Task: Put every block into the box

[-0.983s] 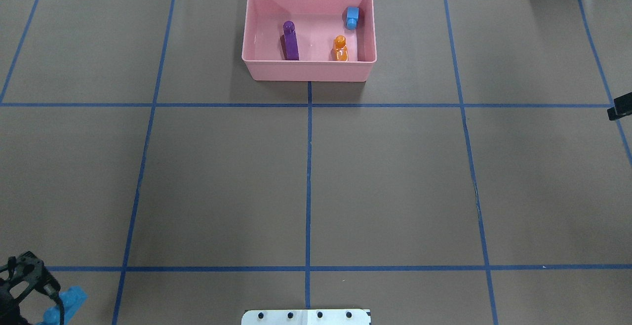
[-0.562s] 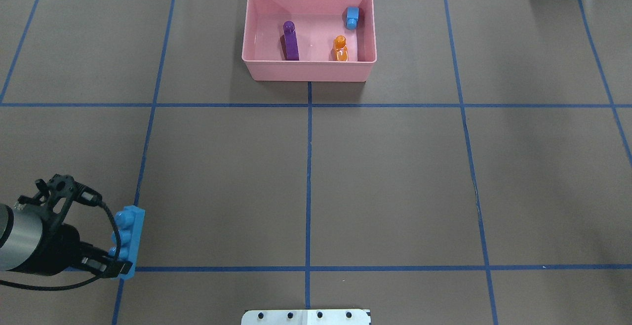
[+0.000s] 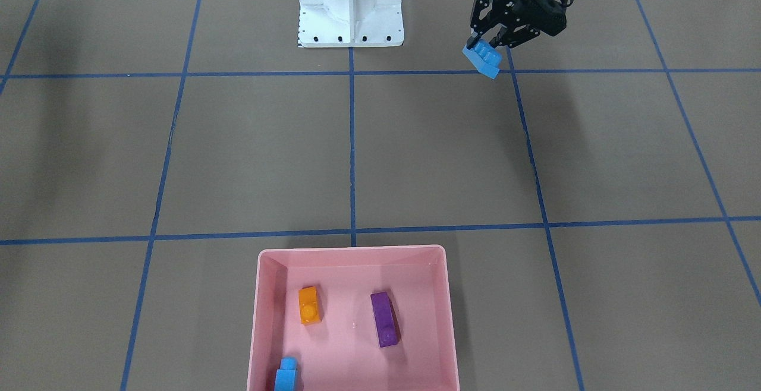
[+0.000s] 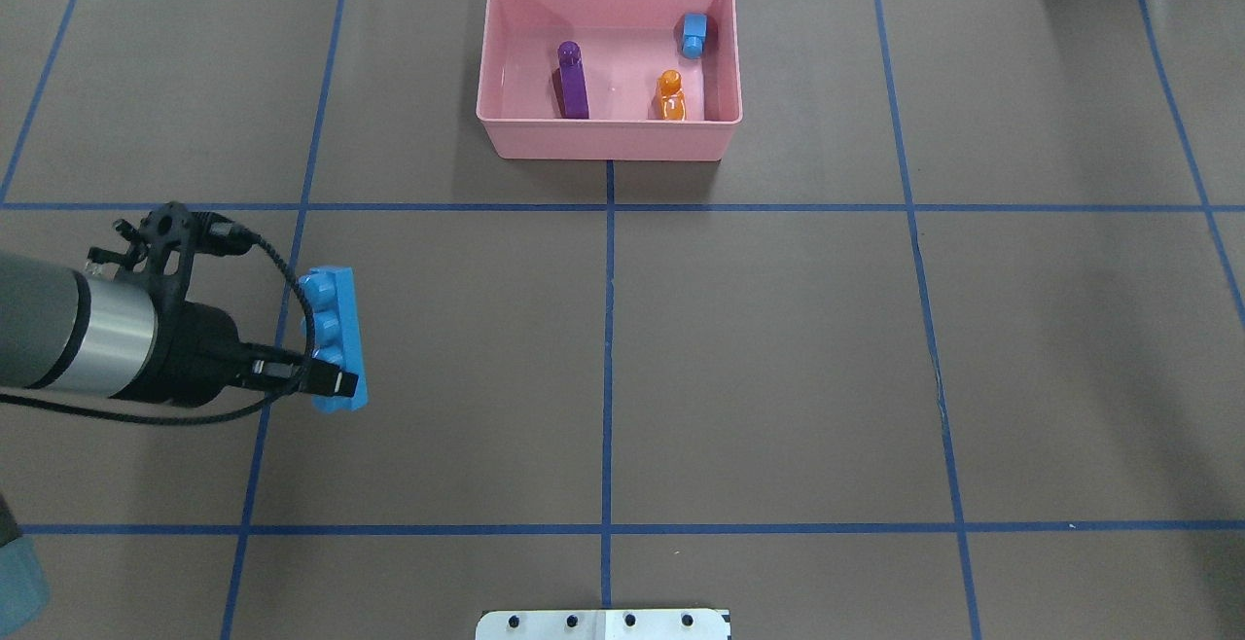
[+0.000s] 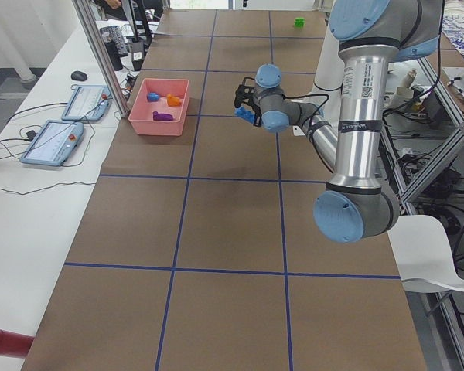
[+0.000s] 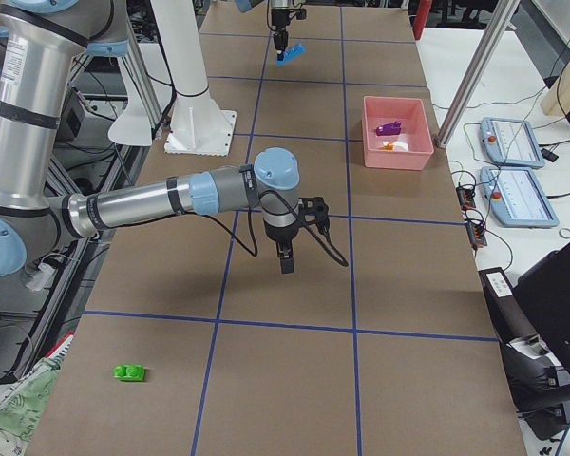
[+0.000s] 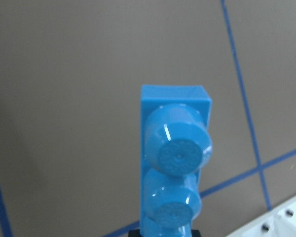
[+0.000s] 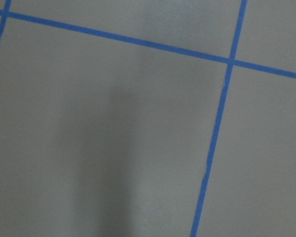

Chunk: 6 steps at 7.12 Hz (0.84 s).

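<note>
Shows the left gripper (image 3: 479, 42) clamped narrowly on one end of the long blue block (image 3: 484, 61), with the rest of the block jutting out past the fingertips. Holds that block in the air over the left side of the brown table (image 4: 778, 348), studs turned back toward the wrist camera, well apart from the pink box (image 4: 608, 141). Shows the box at the far edge of the table, near the middle, just beyond the end of a blue tape line (image 4: 608, 329). Shows three blocks lying on the box floor, none touching another: a purple block (image 4: 573, 86) toward the left, an orange block (image 4: 670, 100) toward the right by the near wall, and a small blue block (image 4: 693, 34) near the far right corner. Shows a green block (image 6: 128, 372) alone on the table, far out toward the right end. Shows the right gripper (image 6: 286, 262) pointing straight down over the right half of the table. Cannot tell how far apart its fingers stand, seen only small and from the side.
</note>
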Each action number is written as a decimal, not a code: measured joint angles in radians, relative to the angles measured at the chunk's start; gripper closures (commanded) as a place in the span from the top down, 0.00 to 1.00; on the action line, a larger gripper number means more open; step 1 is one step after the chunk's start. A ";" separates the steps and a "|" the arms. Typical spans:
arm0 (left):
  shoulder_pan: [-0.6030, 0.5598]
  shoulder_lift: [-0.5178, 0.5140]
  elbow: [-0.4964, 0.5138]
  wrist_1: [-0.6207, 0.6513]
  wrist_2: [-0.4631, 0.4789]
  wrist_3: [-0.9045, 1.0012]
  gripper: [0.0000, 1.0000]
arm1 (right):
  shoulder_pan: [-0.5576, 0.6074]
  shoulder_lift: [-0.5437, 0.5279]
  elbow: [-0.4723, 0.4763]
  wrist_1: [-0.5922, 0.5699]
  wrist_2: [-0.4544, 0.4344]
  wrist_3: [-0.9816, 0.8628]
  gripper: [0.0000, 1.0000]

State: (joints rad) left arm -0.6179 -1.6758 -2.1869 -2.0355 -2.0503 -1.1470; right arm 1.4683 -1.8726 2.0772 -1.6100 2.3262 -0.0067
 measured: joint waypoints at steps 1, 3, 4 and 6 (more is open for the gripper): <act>-0.041 -0.098 0.074 0.000 0.001 -0.025 0.00 | 0.029 -0.032 -0.026 0.028 0.005 -0.041 1.00; -0.123 -0.298 0.247 0.001 0.006 -0.072 0.00 | 0.063 -0.097 -0.102 0.157 0.008 -0.069 1.00; -0.155 -0.406 0.363 0.001 0.016 -0.083 0.00 | 0.068 -0.110 -0.139 0.195 0.009 -0.067 1.00; -0.205 -0.598 0.589 0.002 0.037 -0.101 0.00 | 0.070 -0.121 -0.179 0.215 0.007 -0.062 1.00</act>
State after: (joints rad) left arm -0.8232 -2.2739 -1.5980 -2.0337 -2.0130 -1.2478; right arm 1.5381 -1.9934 1.8985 -1.3947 2.3334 -0.0684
